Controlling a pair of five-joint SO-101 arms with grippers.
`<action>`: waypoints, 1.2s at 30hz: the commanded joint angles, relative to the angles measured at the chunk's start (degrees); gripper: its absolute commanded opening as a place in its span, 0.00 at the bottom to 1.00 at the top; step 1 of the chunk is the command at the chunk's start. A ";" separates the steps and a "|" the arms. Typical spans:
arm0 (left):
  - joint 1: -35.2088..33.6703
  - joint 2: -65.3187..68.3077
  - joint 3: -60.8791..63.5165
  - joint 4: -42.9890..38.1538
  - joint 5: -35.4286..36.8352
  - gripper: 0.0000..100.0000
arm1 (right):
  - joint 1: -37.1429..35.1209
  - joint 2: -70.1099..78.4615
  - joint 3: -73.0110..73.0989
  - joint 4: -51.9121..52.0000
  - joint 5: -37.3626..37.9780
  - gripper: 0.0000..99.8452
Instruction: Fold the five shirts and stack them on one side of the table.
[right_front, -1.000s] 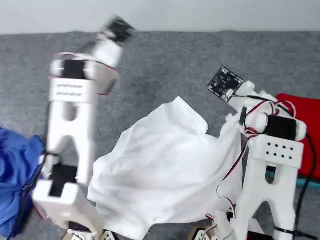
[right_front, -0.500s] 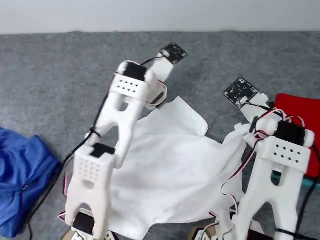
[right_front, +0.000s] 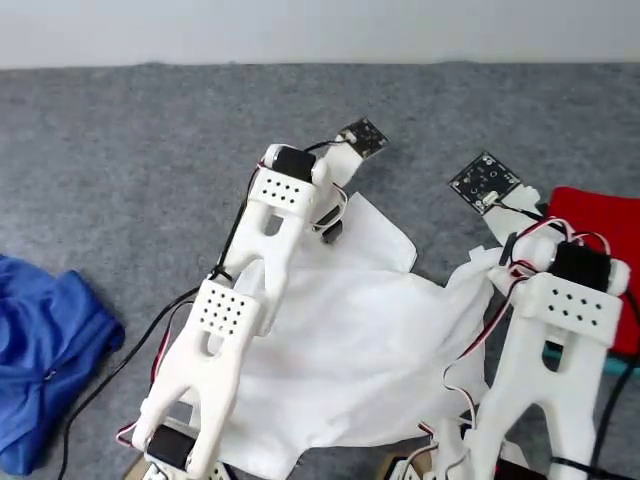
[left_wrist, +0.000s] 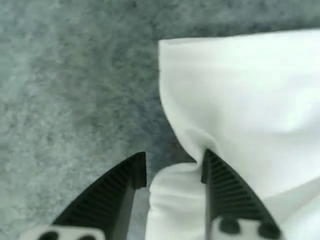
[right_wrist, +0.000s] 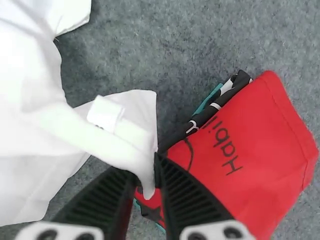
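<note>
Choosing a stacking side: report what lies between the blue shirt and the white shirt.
High view: between blue shirt and white shirt, grey table cover, crossed by a black cable and the left arm.

The left arm (right_front: 225, 315) and right arm (right_front: 560, 305) are white plastic, their links dotted with small holes; black motors (right_front: 575, 262) and red, white and black cables (right_front: 478, 325) sit at the joints. The gripper fingers (left_wrist: 227, 190) are black and ribbed.

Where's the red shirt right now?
The red shirt lies folded at the high view's right edge, beside the right hand pinching the white shirt.
</note>
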 joint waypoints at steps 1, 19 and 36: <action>0.62 0.18 -1.98 3.34 -1.67 0.12 | 0.48 -0.48 -0.62 0.48 -0.53 0.01; -1.85 -35.52 50.59 2.37 -2.37 0.01 | 0.13 -0.48 -0.79 0.40 -0.26 0.01; -3.60 -41.67 45.05 1.85 6.95 0.18 | -0.75 -0.48 -0.53 0.48 -0.18 0.01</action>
